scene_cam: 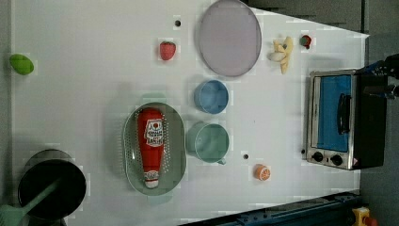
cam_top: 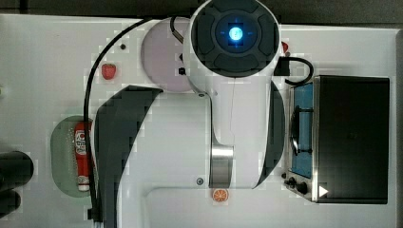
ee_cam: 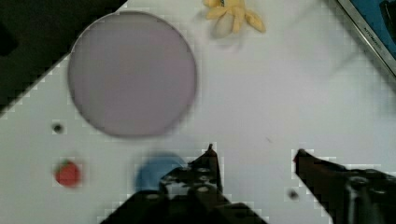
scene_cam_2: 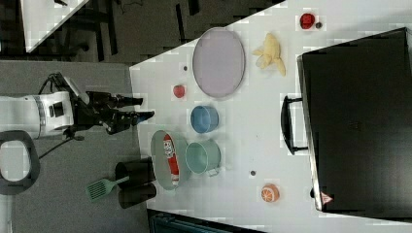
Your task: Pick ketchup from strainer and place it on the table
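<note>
The ketchup (scene_cam: 151,143), a slim red bottle with a white label and white cap, lies lengthwise inside the pale green oval strainer (scene_cam: 131,150) on the white table (scene_cam: 70,103). In the top view the ketchup (cam_top: 82,154) shows beside the arm's dark cable, in the strainer (cam_top: 62,156). My gripper (ee_cam: 254,151) stands open with nothing between its fingers, well above the table, with the blue cup (ee_cam: 156,170) under one finger. In the right view the gripper (scene_cam_2: 145,108) hovers apart from the strainer (scene_cam_2: 158,160) and the ketchup (scene_cam_2: 170,158).
A blue cup (scene_cam: 211,96) and a green cup (scene_cam: 207,141) stand beside the strainer. A grey-lilac plate (scene_cam: 229,37), strawberry (scene_cam: 167,50), peeled banana (scene_cam: 282,52), orange slice (scene_cam: 262,172) and toaster oven (scene_cam: 336,120) share the table. A black pot (scene_cam: 51,188) holds a green spatula.
</note>
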### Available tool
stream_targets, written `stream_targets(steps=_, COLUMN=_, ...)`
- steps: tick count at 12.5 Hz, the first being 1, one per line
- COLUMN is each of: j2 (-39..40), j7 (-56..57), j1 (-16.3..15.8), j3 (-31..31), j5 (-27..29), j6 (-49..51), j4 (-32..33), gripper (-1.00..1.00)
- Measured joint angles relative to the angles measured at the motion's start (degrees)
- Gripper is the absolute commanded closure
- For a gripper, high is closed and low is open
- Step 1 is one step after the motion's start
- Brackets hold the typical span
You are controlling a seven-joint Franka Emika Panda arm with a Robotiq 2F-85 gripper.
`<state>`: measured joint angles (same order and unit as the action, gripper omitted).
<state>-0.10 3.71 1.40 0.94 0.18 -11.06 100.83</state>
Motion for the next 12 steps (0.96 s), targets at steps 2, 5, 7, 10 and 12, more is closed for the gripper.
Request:
stream_targets(steps=2, j2=-8.4, j7=0.0, j1=3.4, j3=2.4, j5=0.1, j6=7.1, j4=9.8, gripper=-0.81)
stream_targets(steps=5, j2=-14.5, j7=0.0, j1=4.9, j3=4.5, j5=-0.1, j6=7.5, j4=12.1, gripper=-1.0)
stream_targets(steps=7, j2=-13.6, j7=0.0, j1=5.2, j3=8.2, j5=0.3, j6=4.8, j4=9.2, gripper=-1.0)
stream_targets(steps=10, j2=-9.8, j7=0.0, j1=4.9, j3=17.5, j5=0.5, j6=2.1, j4=8.6, gripper=-1.0)
stream_targets(steps=12, j2=-6.0, j7=0.0, j1=4.5, j3=24.2, j5=0.6, j6=-1.4, j4=9.3, gripper=-1.0)
